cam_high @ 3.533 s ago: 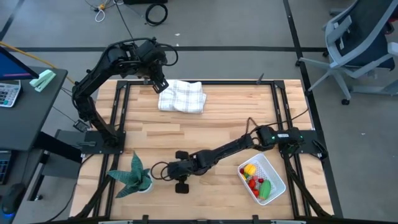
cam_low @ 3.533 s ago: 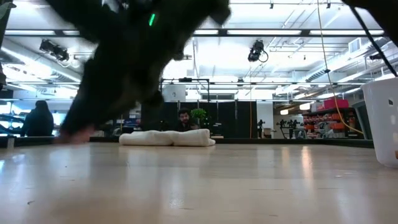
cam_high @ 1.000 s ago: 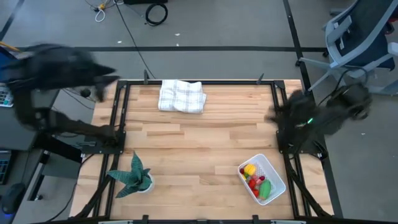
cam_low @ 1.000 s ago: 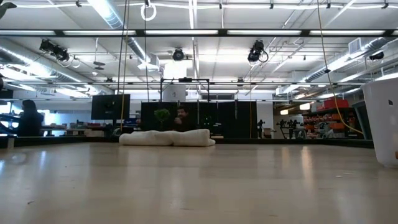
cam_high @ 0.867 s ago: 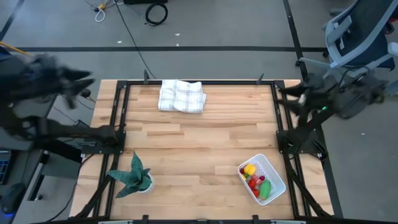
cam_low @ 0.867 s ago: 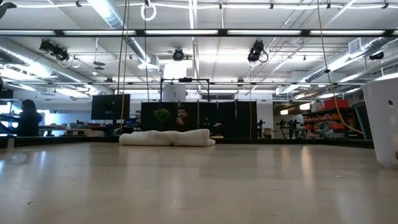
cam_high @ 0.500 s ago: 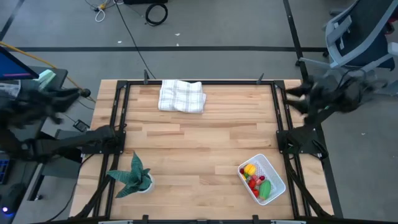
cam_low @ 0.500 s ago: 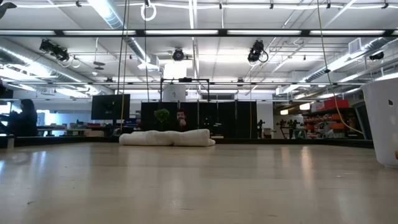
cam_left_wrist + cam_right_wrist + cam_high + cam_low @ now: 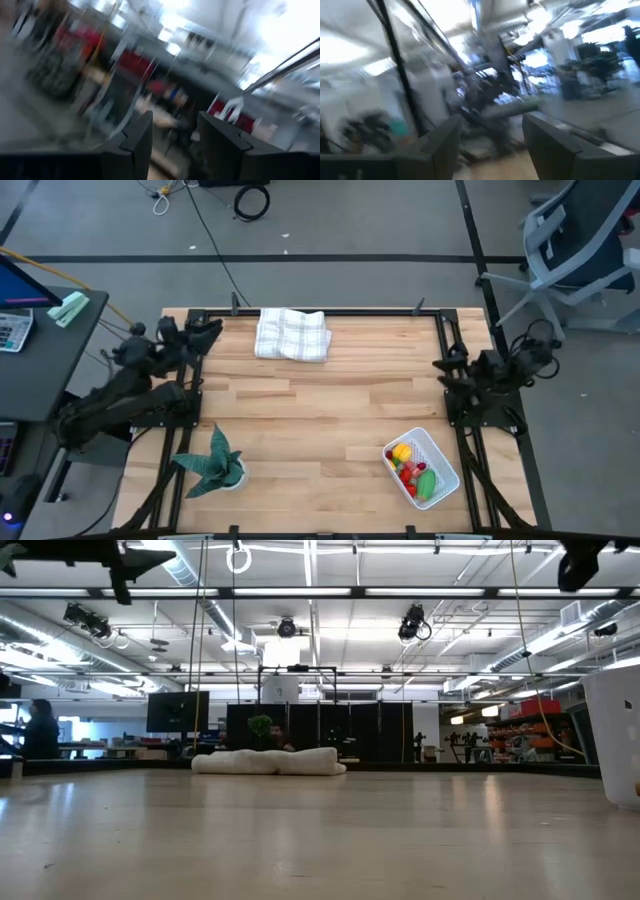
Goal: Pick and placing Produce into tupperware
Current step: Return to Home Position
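Note:
The tupperware [image 9: 440, 452], a small white container, stands near the table's near right corner; its white wall [image 9: 612, 730] shows at the low view's right edge. The produce lies inside it: a yellow piece [image 9: 400, 451], red pieces [image 9: 408, 471] and a green piece [image 9: 427, 485]. My left gripper [image 9: 208, 329] hangs open over the table's left edge near the far corner, with nothing between its fingers [image 9: 175, 125]. At the table's right edge my right gripper [image 9: 441, 366] is also open and holds nothing [image 9: 492, 125]. Both are far from the tupperware.
A white checked folded cloth [image 9: 292, 335] lies at the middle of the far edge, also seen in the low view [image 9: 268, 762]. A green spiky potted plant [image 9: 212, 463] stands at the near left. Black frame rails run along the table's left and right sides.
Both arms have swung about beside the table and folded back, the left at the table's left edge, the right at its right edge. The tupperware, its produce, the cloth and the plant have stayed where they were.

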You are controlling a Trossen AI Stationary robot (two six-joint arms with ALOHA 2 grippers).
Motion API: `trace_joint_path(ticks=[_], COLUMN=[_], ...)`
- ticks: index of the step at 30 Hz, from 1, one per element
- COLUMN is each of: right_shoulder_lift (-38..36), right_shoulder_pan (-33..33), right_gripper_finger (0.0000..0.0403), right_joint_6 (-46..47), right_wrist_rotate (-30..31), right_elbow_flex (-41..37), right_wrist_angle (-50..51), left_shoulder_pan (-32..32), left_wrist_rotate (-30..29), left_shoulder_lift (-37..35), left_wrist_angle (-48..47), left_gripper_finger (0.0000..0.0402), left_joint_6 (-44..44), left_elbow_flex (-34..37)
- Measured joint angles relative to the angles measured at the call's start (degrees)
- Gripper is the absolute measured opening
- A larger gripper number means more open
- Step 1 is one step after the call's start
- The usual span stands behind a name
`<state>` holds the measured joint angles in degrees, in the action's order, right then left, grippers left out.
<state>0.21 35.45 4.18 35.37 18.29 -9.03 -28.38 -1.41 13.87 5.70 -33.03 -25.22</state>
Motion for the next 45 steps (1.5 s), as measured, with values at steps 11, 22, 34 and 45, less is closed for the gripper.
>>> trace_joint_path(ticks=[11, 22, 34, 45], right_shoulder_lift=[-0.11, 0.22, 0.60, 2.67], right_shoulder_pan=[-4.72, -11.59, -17.43, -18.85], right_gripper_finger=[0.0220, 0.0220, 0.0220, 0.0220], right_joint_6=[10.54, 8.23, 19.21, 25.71], right_wrist_rotate=[-4.31, -8.90, -9.42, -9.13], right_elbow_flex=[0.14, -15.12, -17.70, -17.00], right_wrist_angle=[13.42, -12.07, -1.68, 4.84], left_shoulder_pan=[0.31, 0.11, -1.93, -0.88], left_wrist_rotate=[-1.31, -2.54, -4.61, -3.65], left_shoulder_lift=[-0.01, -0.02, -0.01, -0.01], left_wrist_angle=[15.32, 24.52, 18.36, 4.33], left_gripper_finger=[0.0162, 0.0162, 0.0162, 0.0162], left_joint_6=[-1.91, -1.19, -2.77, 3.68], left_elbow_flex=[14.39, 20.81, 24.67, 24.69])
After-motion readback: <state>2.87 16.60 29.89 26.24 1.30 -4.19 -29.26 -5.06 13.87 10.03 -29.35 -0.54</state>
